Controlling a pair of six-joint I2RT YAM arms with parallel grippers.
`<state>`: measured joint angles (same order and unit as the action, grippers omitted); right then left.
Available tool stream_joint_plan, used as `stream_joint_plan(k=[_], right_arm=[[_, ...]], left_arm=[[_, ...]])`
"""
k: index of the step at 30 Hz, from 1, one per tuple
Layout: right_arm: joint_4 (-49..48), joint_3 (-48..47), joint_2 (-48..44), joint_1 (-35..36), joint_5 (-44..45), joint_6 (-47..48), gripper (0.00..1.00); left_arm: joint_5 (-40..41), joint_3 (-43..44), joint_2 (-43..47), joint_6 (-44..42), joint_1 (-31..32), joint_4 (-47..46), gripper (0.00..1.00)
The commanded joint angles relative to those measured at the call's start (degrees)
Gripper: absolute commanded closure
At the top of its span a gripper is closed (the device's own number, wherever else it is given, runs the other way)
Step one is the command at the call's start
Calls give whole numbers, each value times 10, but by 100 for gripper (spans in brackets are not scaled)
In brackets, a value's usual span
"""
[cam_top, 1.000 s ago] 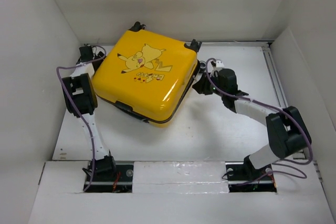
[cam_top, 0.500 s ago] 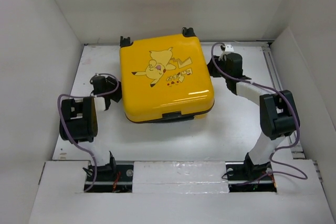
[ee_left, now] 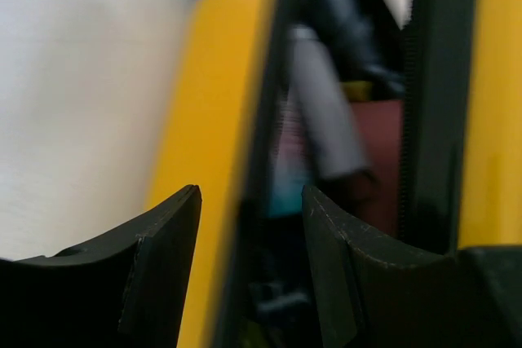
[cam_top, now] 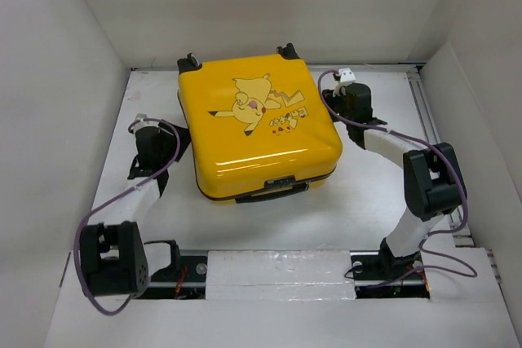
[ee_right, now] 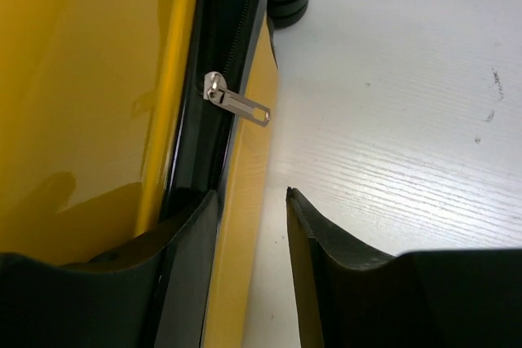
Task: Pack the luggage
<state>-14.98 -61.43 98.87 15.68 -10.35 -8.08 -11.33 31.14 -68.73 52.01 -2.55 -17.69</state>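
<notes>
**packwatcher:** Toward the far middle of the table (cam_top: 367,201), can see the luggage (cam_top: 257,128) lying flat, cartoon print up. Wheels (cam_top: 189,61) at the far edge, handle (cam_top: 269,193) at the near edge. Any read on the grippers?

**yam_fan:** Yep. Left gripper (ee_left: 251,197) right up against the left side of the case, fingers spread and straddling the yellow shell's edge. Doesn't look clamped, with a dark gap showing beside one finger. Shell halves parted on that side too, with dark red and teal stuff (ee_left: 371,160) inside, way too blurry to name.

**packwatcher:** And on the right?

**yam_fan:** Right gripper (ee_right: 251,193) at the right side of the case, fingers spread as well. Between them, just a strip of yellow shell plus a sliver of bare table, so nothing pinched. Silver zipper pull (ee_right: 236,102) sticking out from the black zipper band (ee_right: 224,55) just past the fingertips, one of the wheels farther along.
</notes>
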Motion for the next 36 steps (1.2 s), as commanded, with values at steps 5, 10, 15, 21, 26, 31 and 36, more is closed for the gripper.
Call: stream_joint_plan(k=[5,10,15,21,26,31,36], right_arm=[[58,3,-6,123,-151,-42,53],[58,20,-31,128,-120,-49,53],[48,67,-75,128,-72,-61,50],[53,80,-135,86,-54,-78,43],[75,69,-191,49,-42,-78,42],[91,63,-235,23,-35,-84,36],[91,57,-235,8,-48,-84,36]], left_arm=[[-135,102,64,-9,69,-52,50],[-106,122,-5,-9,69,-72,50],[-88,132,-82,3,41,-97,52],[-39,90,-73,14,55,-97,52],[7,22,-18,38,55,-97,51],[53,-10,46,43,55,-68,51],[134,-30,116,32,55,-15,60]])
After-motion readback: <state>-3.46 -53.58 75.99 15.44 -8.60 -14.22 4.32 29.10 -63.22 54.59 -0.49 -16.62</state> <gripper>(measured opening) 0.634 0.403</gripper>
